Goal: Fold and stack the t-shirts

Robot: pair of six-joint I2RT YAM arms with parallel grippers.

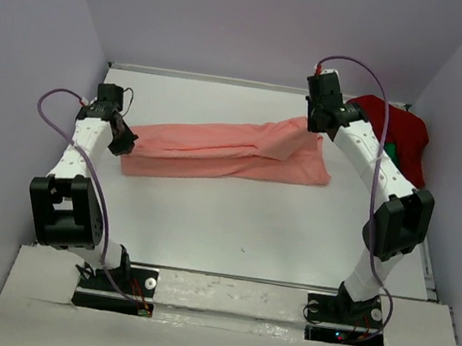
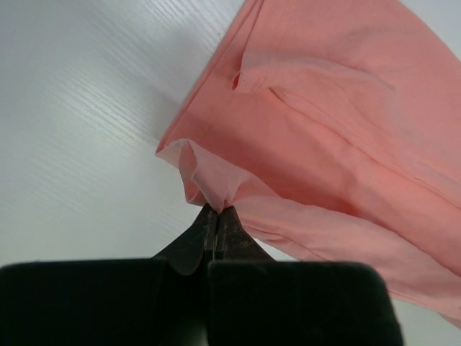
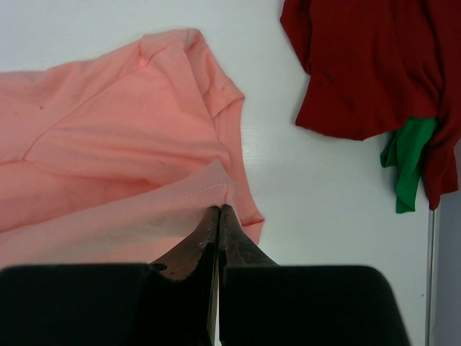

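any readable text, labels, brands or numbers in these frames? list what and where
None readable in any view.
salmon-pink t-shirt: plain, no print or tag showing.
dark red t-shirt: plain, no print showing.
green t-shirt: only a strip shows, no print on it.
left gripper and right gripper: black fingers, no markings visible.
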